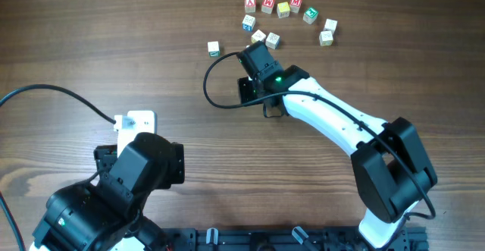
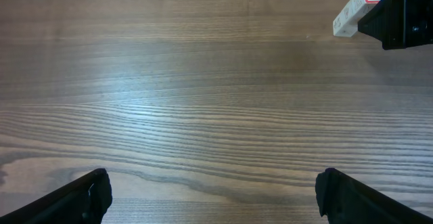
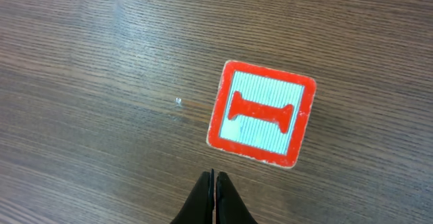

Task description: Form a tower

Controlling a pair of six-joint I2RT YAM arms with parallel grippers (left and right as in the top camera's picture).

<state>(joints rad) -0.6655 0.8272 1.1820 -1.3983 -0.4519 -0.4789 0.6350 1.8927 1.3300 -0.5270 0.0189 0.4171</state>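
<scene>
Right wrist view: right tool (image 3: 214, 183) clenched, empty. Tower (image 3: 262, 112) just ahead of tips, red face up, no contact seen. Left tool (image 2: 213, 187) released, idle, well apart. Judged: between placements. Next: open right tool, fetch from loose cubes (image 1: 283, 9) beyond it, align sq. over top.

Robotics lab, wood-grain table (image 1: 91, 39), robot arm (image 1: 333, 122)

A dark brown wood-grain table (image 1: 114, 39) fills every view under soft, even light.
</scene>
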